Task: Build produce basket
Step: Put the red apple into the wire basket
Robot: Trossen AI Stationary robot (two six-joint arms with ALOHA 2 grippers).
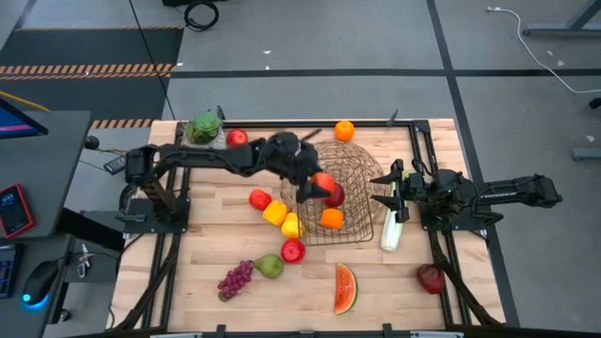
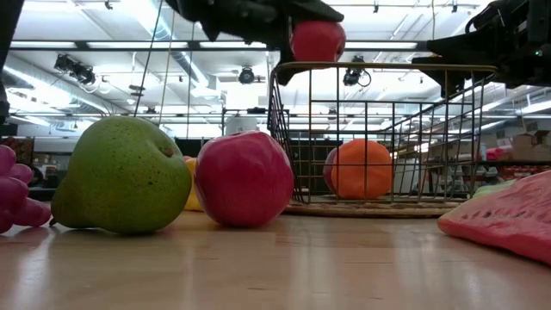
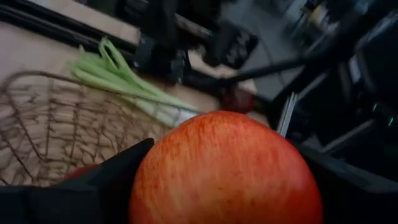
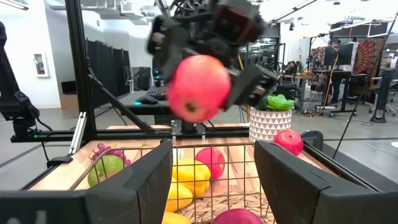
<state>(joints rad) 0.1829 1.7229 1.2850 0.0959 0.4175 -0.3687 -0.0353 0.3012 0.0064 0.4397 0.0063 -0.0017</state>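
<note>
My left gripper (image 1: 322, 184) reaches from the table's left over the wire basket (image 1: 362, 169) and is shut on a red-orange apple (image 3: 224, 168). In the low view the apple (image 2: 317, 39) hangs just above the basket's rim (image 2: 387, 65). An orange (image 1: 331, 218) bell pepper and a dark red apple (image 1: 335, 196) lie on the basket's floor. The celery stalk (image 1: 390, 233) lies on the table against the basket's right side. My right gripper (image 1: 394, 192) waits at the basket's right, open, with nothing between its fingers. My left gripper pinches the apple between its two fingers, one on each opposite side (image 3: 146, 180). The fingers (image 3: 106, 180) come from the table's left, slanting slightly down. The apple is lifted clear, above the basket's left part.
Left of and in front of the basket lie a red piece (image 1: 260, 199), yellow pieces (image 1: 274, 212), a red apple (image 1: 293, 250), a pear (image 1: 269, 266), grapes (image 1: 235, 279) and a watermelon slice (image 1: 346, 287). A potted plant (image 1: 204, 128), an apple (image 1: 237, 137) and an orange (image 1: 345, 130) stand at the back.
</note>
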